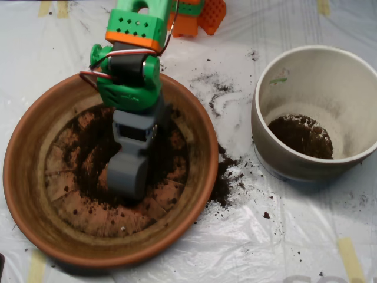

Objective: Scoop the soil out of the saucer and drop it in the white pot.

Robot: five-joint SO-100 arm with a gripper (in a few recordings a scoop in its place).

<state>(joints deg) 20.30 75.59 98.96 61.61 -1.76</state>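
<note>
The terracotta saucer (35, 194) fills the left half of the overhead view. Dark soil (88, 156) is spread thinly over its grooved bottom, thickest around the middle. The grey scoop (128, 177) on the green and orange arm points down into the saucer's middle and rests in that soil. Its halves are wide open. The white pot (330, 76) stands to the right, apart from the saucer, with a small heap of soil (301, 135) on its floor. A green mark (278, 79) sits near the pot's upper left rim.
Spilled soil (224, 177) lies on the white plastic sheet between saucer and pot, with more crumbs (215, 88) above. The arm's orange base parts (200, 15) sit at the top edge. Yellowish tape strips mark the sheet's corners.
</note>
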